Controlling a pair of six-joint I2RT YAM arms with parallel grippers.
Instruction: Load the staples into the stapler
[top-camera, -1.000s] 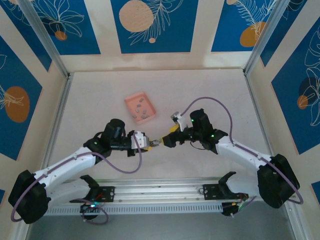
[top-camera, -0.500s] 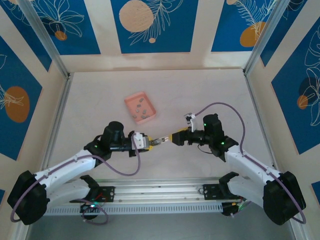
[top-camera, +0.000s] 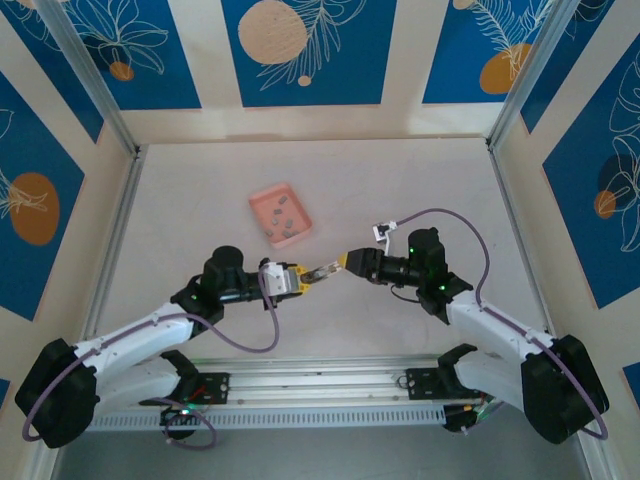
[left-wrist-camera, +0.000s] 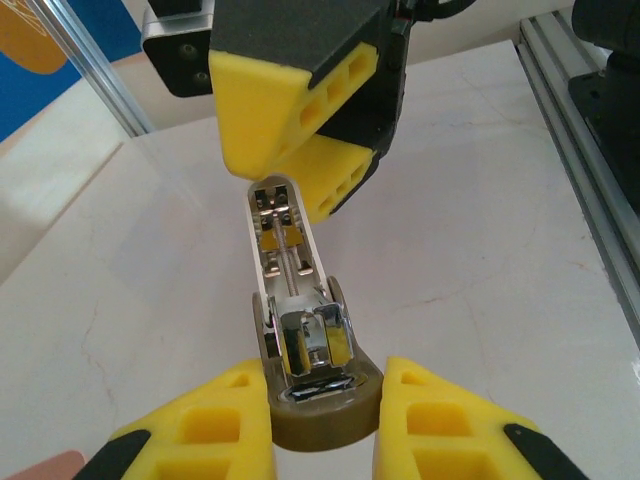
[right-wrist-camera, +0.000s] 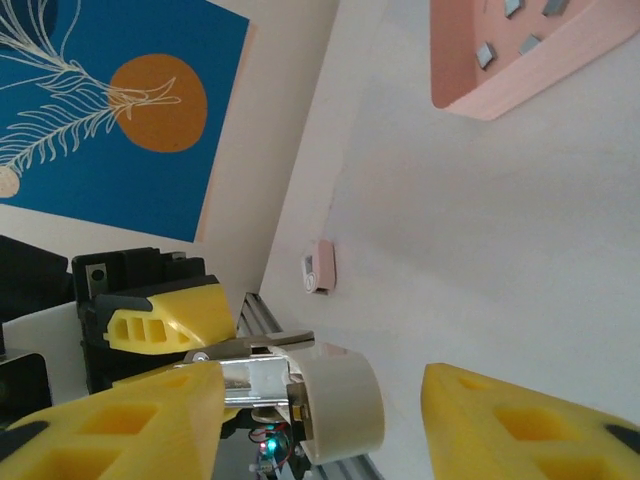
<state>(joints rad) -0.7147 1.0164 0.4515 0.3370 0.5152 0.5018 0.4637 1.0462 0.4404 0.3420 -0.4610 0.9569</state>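
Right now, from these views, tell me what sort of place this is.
Probably a robot-training work cell, not an office. A pale table is boxed in by printed blue-and-orange wall panels on aluminium posts, and the left arm and right arm are bolted to a rail at its near edge.

Brightly and evenly lit from overhead; only soft, faint shadows on the pale table (top-camera: 200, 190); small hard glints on the chrome of the stapler (left-wrist-camera: 312, 335) in the left wrist view; near yellow fingers (left-wrist-camera: 200, 430) soft and out of focus there; mild wide-angle stretch toward the edges of both wrist views; overhead view slightly grainy, free of motion blur.
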